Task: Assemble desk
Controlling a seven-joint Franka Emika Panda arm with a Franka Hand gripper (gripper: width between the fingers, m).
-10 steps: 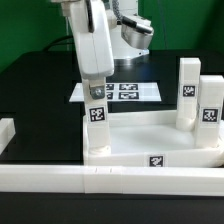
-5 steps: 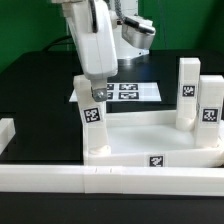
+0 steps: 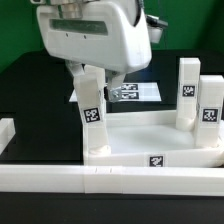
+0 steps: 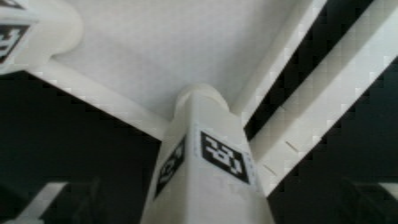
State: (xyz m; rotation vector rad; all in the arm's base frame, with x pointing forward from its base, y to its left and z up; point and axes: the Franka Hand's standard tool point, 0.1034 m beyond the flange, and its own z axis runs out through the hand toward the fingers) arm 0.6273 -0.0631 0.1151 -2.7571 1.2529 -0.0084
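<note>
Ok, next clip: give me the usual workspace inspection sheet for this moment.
Surface: black table, bare at the exterior view's left.
Job's things: desk panel lies rim up; four legs stand upright in its corners, two at the exterior view's left, two at its right.
Clutter: marker board behind the panel; white border rails in front.
Grippers: gripper body above the front left leg; one fingertip visible just right of its top in the exterior view.
Cables: nothing seen.
Surroundings: green backdrop, nothing else made out.
</note>
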